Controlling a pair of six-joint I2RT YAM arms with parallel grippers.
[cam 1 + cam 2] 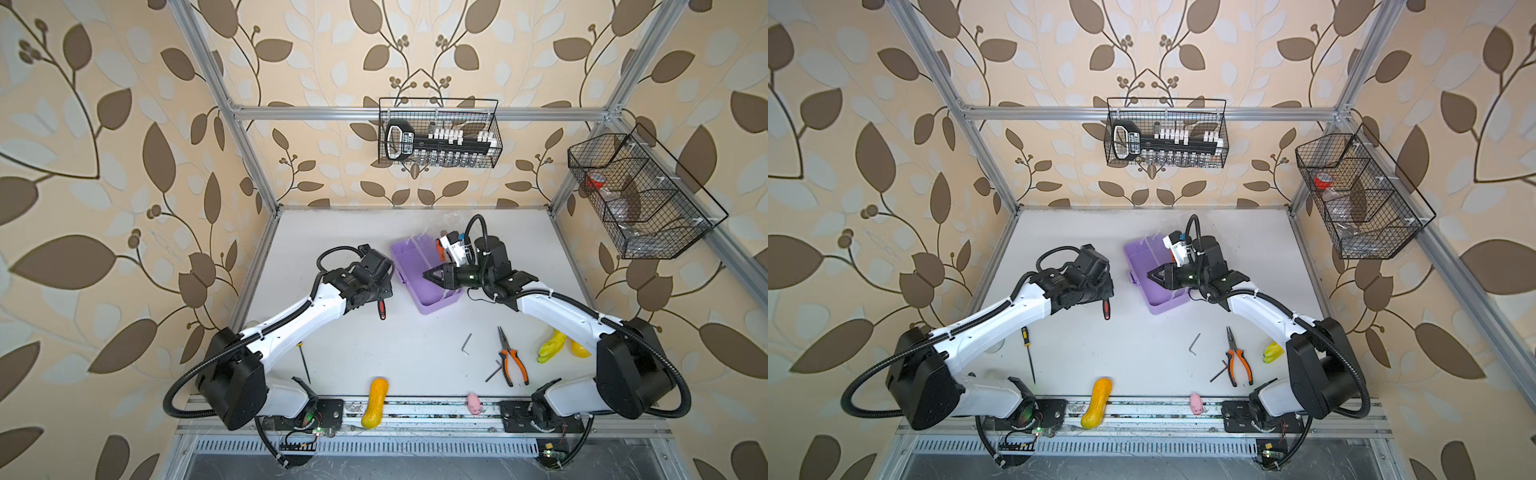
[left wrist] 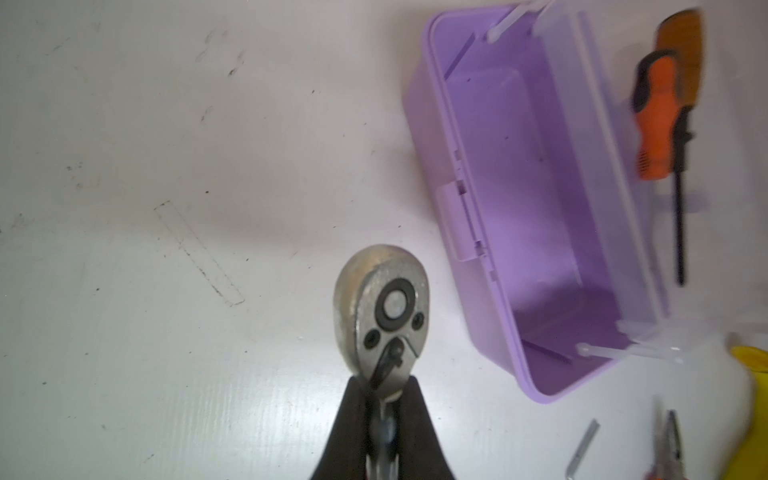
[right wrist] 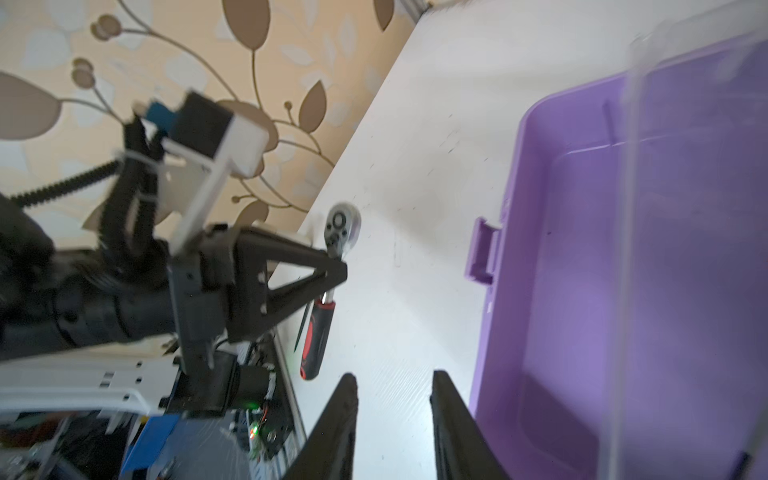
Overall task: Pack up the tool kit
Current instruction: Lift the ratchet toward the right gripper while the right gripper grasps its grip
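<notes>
Your left gripper (image 2: 382, 381) has its black jaws clamped on the neck of a silver metal ratchet wrench (image 2: 380, 307). Taking the jaws' reach as twelve o'clock, the head stands at twelve over the white tabletop (image 2: 166, 166). The lilac plastic tool kit box (image 2: 519, 216) lies open at two o'clock. Beyond its clear lid is a blurred orange-and-black-handled screwdriver (image 2: 656, 124). At four o'clock are a grey metal hex key (image 2: 584, 446) and orange-handled pliers (image 2: 669, 449), partly cut off.

Robot lab cell: aluminium frame (image 1: 311, 113), wallpaper panels (image 1: 124, 124), white tabletop (image 1: 415, 340), wire baskets (image 1: 440, 133), rail-mounted robot arms (image 1: 557, 307).
</notes>
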